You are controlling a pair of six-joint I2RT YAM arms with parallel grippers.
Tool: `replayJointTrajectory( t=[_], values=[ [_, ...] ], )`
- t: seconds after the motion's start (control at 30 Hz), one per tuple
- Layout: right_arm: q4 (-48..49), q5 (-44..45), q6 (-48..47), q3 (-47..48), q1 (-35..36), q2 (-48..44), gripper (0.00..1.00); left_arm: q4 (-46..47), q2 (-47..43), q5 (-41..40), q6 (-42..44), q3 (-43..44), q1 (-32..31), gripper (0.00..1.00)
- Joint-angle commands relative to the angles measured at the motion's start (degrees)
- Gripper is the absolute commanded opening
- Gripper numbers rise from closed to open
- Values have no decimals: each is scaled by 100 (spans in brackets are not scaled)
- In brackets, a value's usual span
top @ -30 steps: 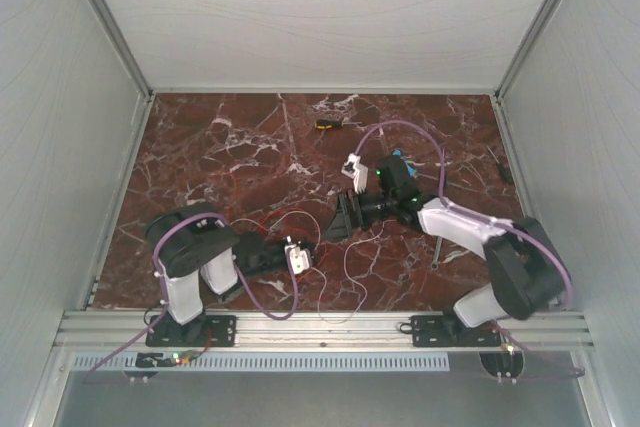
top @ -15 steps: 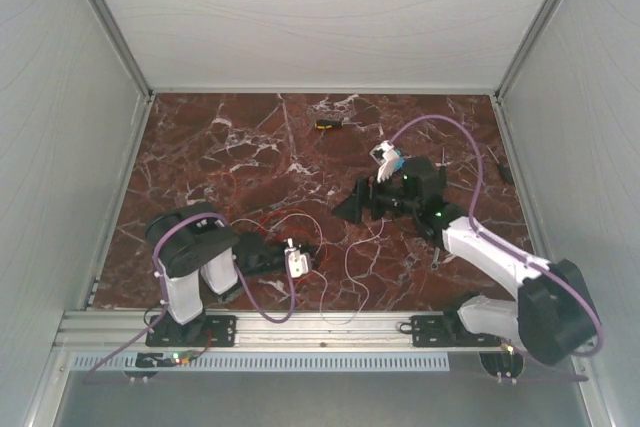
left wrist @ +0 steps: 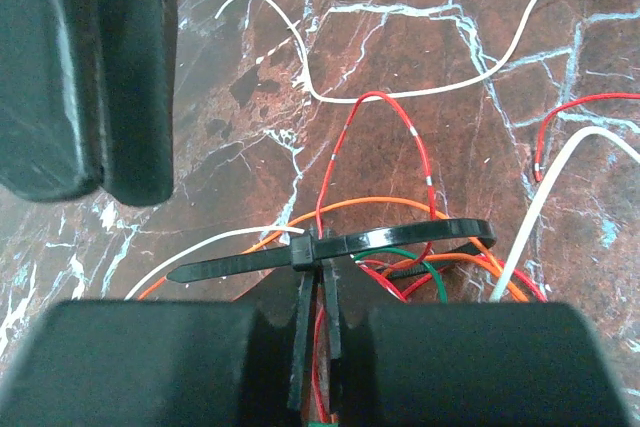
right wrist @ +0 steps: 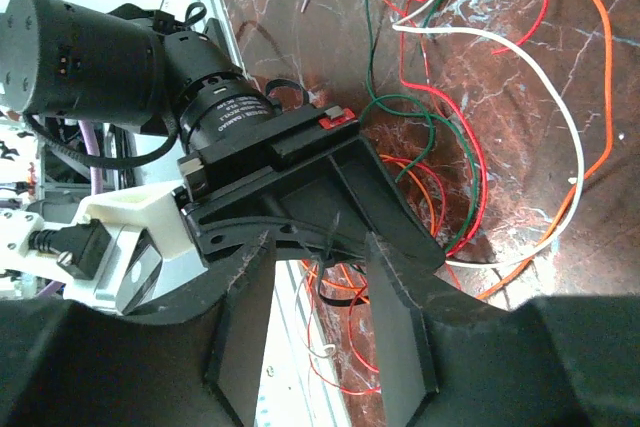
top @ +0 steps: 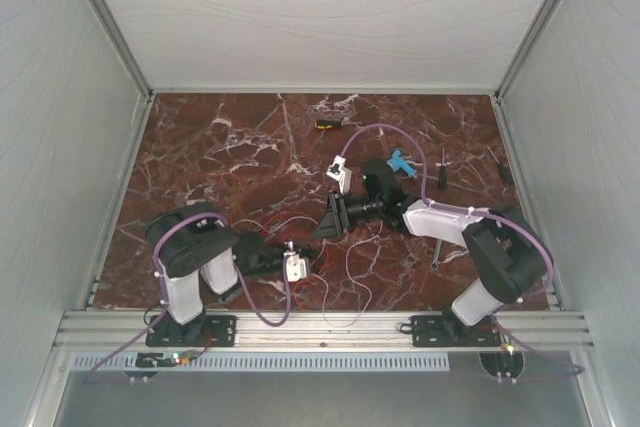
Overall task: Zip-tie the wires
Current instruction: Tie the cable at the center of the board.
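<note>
The wires, thin red [left wrist: 419,150], white [left wrist: 400,95], orange and green strands, lie tangled on the marble table [top: 200,147]. A black zip tie [left wrist: 400,238] loops round a bunch of them, its tail threaded through its head. My left gripper [left wrist: 320,315] is shut on the zip tie's straps, with a red strand in the same gap. My right gripper [right wrist: 318,257] is open, its fingers [right wrist: 400,337] either side of a thin zip tie strand [right wrist: 335,232] at the left gripper's tip. In the top view the right gripper [top: 326,219] sits just above the left gripper [top: 310,264].
A blue-handled tool [top: 400,162], two screwdrivers [top: 440,167] [top: 500,163] and a small yellow-black object [top: 327,124] lie at the back of the table. A grey piece [top: 437,257] lies by the right arm. Grey walls close in both sides.
The right arm swung out to the right and back, then folded in again. Its gripper now sits slightly further left, closer to the left gripper. The left arm has moved only slightly.
</note>
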Motion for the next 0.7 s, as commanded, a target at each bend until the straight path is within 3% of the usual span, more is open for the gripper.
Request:
replayJointTrajectory(
  t=[0.0,0.27,0.67],
  values=[
    [331,-210,132,205,92,272,38,1453,-12,328,136,48,19,0],
    [468,-107,175,210,212,576,38,1453,7,360,117,60,20,0],
    [771,-197,271,201,375,855,20,1451,27,366,76,66,23,0]
  ],
)
